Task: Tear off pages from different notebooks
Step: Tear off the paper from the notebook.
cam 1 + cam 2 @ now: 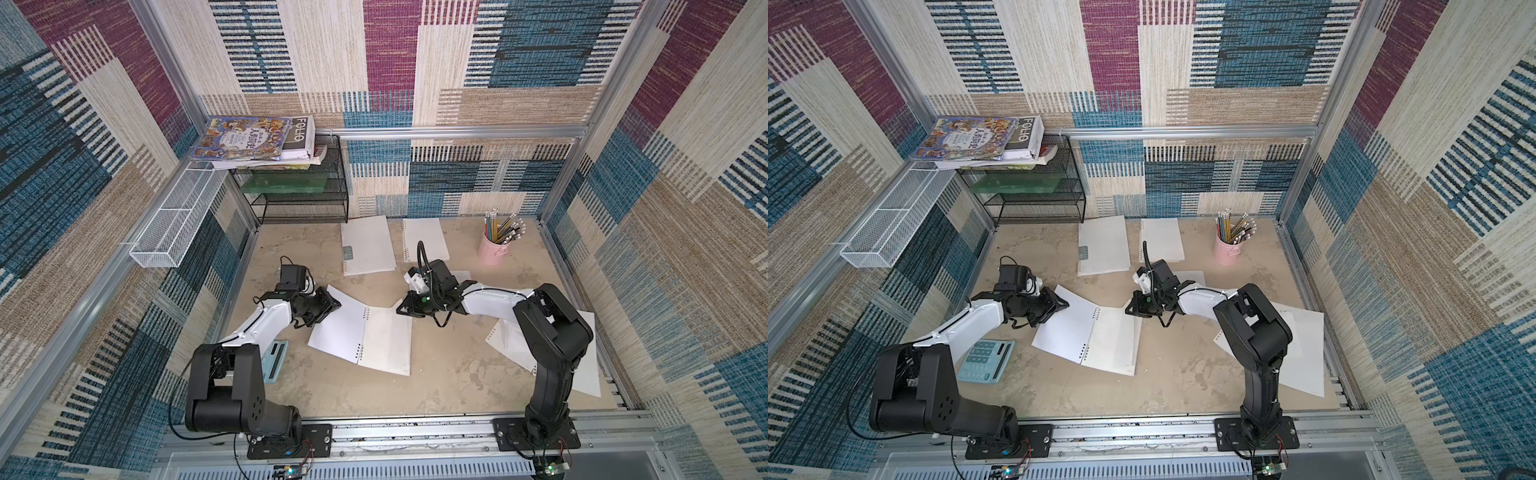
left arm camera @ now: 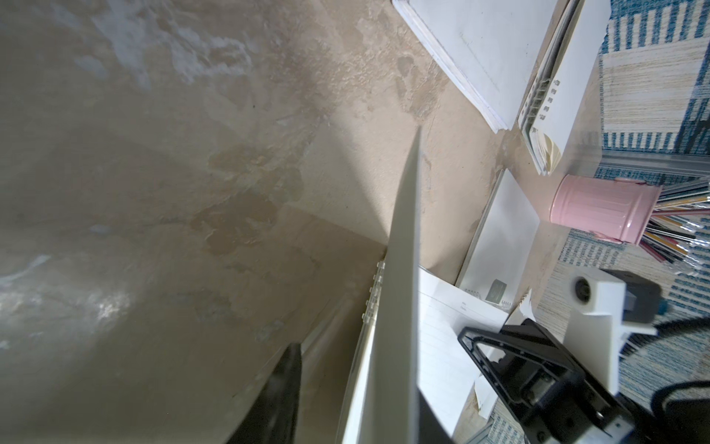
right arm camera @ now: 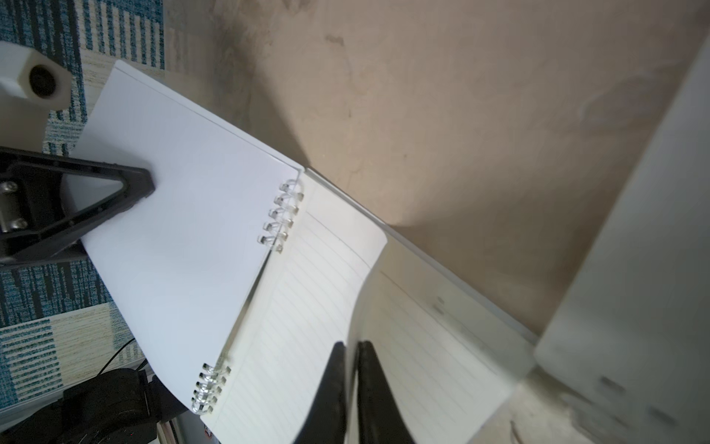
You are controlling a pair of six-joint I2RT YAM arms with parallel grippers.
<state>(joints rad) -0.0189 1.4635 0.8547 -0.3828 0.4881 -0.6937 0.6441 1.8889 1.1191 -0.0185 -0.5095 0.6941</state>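
In both top views the open notebook (image 1: pixel 345 328) lay on the table at the middle of the frame; its wire spiral (image 3: pixel 284 215) ran down the fold. The left gripper (image 1: pixel 334 306) was closing on the outer edge of the plain left leaf; in the right wrist view one of its fingers showed at centre left, lying over that leaf. The right gripper (image 3: pixel 351 346) had its jaws pressed together on the raised edge of the lined page (image 3: pixel 307 292), low in the centre of that frame; the sheet curled up off the stack beneath it.

I judged this the start of the tear. To do it well I wanted the left clamp firm, so the book could not slide; the right pull should go away from the spiral and a little upward, beginning at one end of the wire so the holes gave one by one. A straight yank risked dragging the whole notebook, or ripping the sheet across. Two closed notebooks (image 1: pixel 368 245) lay at upper centre, apart from the pull.
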